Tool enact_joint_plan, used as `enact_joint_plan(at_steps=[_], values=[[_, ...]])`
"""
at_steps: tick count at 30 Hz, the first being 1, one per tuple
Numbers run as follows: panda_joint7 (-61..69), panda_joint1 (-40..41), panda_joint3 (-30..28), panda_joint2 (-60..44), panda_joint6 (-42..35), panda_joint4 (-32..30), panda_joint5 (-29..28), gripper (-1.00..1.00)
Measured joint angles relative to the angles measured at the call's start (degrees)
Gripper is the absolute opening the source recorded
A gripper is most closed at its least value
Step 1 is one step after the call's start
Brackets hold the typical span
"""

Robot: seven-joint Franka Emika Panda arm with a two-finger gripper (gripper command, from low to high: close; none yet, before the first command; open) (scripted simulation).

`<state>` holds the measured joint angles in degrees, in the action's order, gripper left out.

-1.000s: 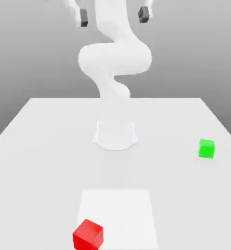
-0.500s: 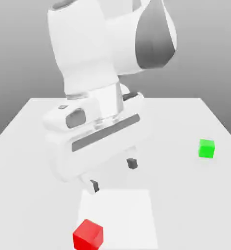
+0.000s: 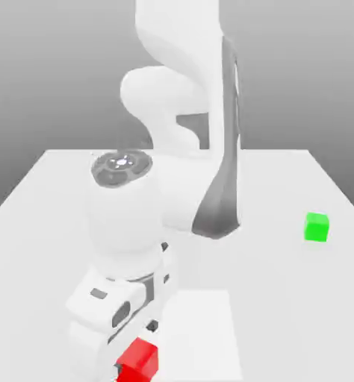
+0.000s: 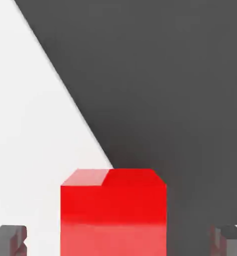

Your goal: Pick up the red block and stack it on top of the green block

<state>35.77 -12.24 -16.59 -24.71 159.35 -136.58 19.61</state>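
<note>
The red block (image 3: 140, 360) sits on the white table (image 3: 299, 298) at the front of the exterior view, at the corner of a lighter square patch (image 3: 202, 336). My gripper (image 3: 137, 349) is low over it and open. In the hand view the red block (image 4: 114, 212) lies between the two dark fingertips (image 4: 8, 240), with a gap on each side, so my gripper (image 4: 118, 241) straddles it without touching. The hand's white body hides part of the block in the exterior view. The green block (image 3: 316, 227) rests alone on the table at the exterior view's right, far from the gripper.
The arm's bulky white links (image 3: 180, 149) stand over the table's middle, between the red block and the back. The lighter patch's edge runs up to the red block; the table looks dark past it in the hand view.
The arm has swung down from high above the table to the red block. The fingers have stayed apart. Neither block has moved.
</note>
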Motion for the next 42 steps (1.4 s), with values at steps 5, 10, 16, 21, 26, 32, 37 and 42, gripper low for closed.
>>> enact_joint_plan(at_steps=[5,10,16,21,26,32,37,42], values=[[0.0,0.0,0.0,0.01,-0.18,0.0,0.0,-1.0],[-2.63,-1.98,-2.67,4.46,-3.41,-0.87,-3.62,-1.0],[-7.51,-8.86,-0.62,12.04,-7.94,-5.0,-9.34,-1.0],[-10.36,-17.55,7.05,16.68,-8.55,-10.19,-11.87,-1.0],[-12.51,-29.64,15.07,22.09,-8.51,-15.68,-13.54,-1.0],[-14.35,-43.38,22.0,29.69,-7.65,-22.49,-14.49,-1.0],[-15.16,-50.82,28.97,34.23,-5.12,-27.35,-14.24,-1.0],[-18.33,-50.6,29.53,25.48,3.83,-27.45,-18.67,-1.0]])
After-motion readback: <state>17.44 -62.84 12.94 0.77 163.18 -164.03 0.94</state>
